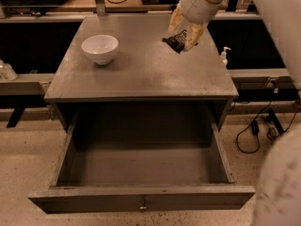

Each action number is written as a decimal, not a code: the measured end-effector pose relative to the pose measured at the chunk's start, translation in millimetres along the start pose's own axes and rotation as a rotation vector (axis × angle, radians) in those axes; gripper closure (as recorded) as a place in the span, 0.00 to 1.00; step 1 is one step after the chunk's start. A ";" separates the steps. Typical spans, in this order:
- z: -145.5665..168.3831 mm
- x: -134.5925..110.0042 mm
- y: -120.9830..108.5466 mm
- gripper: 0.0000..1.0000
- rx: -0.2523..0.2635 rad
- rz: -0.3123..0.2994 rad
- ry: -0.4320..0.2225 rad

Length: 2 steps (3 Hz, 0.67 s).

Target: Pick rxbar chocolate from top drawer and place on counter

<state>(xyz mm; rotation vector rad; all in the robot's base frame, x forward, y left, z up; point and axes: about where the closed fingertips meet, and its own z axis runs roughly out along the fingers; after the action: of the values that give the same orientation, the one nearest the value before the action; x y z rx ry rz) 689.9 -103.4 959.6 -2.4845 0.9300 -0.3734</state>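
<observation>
My gripper [182, 36] hangs above the back right part of the counter [141, 72] and is shut on the rxbar chocolate [175, 42], a small flat black-wrapped bar with light print that sticks out to the lower left of the tan fingers [194, 36]. The bar is held in the air above the grey top, not touching it. The top drawer [141, 199] is pulled fully open below the counter, and its inside shows nothing in it. Its flat front panel has a small metal knob [142, 205] at centre.
A white bowl [99, 48] stands on the back left of the counter. A small pump bottle [224, 56] stands behind the cabinet's right side. Cables [254, 131] lie on the speckled floor to the right. My white arm fills the right edge.
</observation>
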 end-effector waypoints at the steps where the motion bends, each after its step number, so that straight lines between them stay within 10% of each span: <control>1: 46.9 6.7 -19.1 0.85 -0.090 0.149 0.032; 2: 101.3 -7.8 -12.3 0.62 -0.211 0.283 0.048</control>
<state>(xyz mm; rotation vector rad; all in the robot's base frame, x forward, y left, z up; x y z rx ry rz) 731.4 -57.3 878.3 -2.4868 1.3833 -0.2516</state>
